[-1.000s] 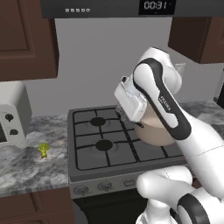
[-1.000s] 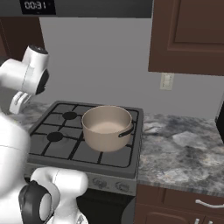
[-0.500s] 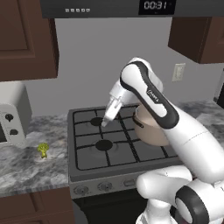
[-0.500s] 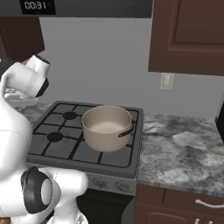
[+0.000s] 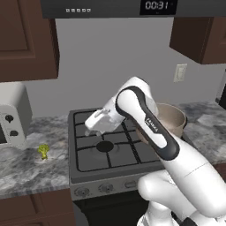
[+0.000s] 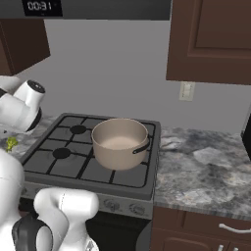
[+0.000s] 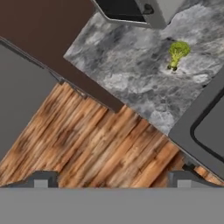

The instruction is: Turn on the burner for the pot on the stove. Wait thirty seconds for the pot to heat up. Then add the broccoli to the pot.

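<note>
Arm rises from base, elbow bent high, forearm angled down-left. Tool [image 7: 109,178] carries nothing; fingertips [image 7: 41,179] set wide apart. Hand tilted, rolled, pointing downward and outward.

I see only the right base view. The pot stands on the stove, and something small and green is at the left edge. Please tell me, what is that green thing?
Observer: It is the broccoli, lying alone on the grey stone counter to the left of the stove.
Operator: Is anything else near it?
Observer: A white appliance with dark dials stands behind it, against the wall.
Operator: Does the gripper hold anything?
Observer: No. In the hand view the fingertips stand wide apart with only wooden floor between them, and the broccoli lies far ahead.
</note>
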Robot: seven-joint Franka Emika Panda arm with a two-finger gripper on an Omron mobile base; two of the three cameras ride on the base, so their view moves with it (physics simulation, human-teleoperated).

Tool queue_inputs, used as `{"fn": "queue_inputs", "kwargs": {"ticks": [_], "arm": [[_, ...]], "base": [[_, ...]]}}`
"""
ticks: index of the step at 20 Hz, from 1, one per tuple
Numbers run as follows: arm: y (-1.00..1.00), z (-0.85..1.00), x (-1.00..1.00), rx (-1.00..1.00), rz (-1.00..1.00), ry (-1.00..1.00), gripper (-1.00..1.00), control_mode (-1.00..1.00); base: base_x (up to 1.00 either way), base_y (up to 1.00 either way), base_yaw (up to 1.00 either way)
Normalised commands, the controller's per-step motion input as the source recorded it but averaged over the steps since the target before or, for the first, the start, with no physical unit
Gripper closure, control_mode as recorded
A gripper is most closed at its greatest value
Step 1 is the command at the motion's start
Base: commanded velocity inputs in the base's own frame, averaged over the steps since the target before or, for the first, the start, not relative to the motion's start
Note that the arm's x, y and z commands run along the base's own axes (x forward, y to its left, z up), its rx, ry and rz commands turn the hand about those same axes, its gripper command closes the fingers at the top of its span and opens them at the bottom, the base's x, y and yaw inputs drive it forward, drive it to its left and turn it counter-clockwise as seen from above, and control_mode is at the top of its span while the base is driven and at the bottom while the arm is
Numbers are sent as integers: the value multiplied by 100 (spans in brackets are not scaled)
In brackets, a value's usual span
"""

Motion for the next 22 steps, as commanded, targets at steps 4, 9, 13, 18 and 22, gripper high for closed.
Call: {"fn": "queue_inputs", "kwargs": {"ticks": [4,9,13,18,22], "arm": [[15,0,0,-11,-34,10,-100,-100],[2,-1,0,-26,-23,12,-100,-100],[17,-1,6,-27,-19,15,-100,-100],[46,-3,17,-22,-11,7,-100,-100],[54,-19,13,-22,-8,1,-100,-100]], "base": [[0,0,0],[0,0,0],[0,0,0],[0,0,0],[0,0,0]]}}
